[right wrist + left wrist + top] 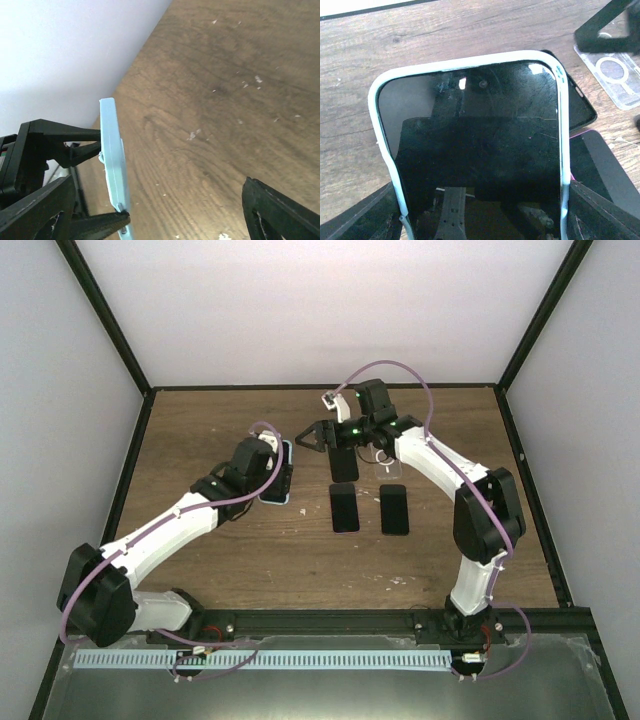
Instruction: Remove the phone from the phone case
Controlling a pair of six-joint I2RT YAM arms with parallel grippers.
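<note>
Wooden table (200,430): one blue-cased phone (475,140) held above it in left gripper, one clear case (615,85).

Lower end of phone case (385,150) cut off at frame edge, black phone (581,106) behind it mostly hidden, clear case (620,85) right of it partly covered by blurred black bar (605,30), identity unclear.
</note>
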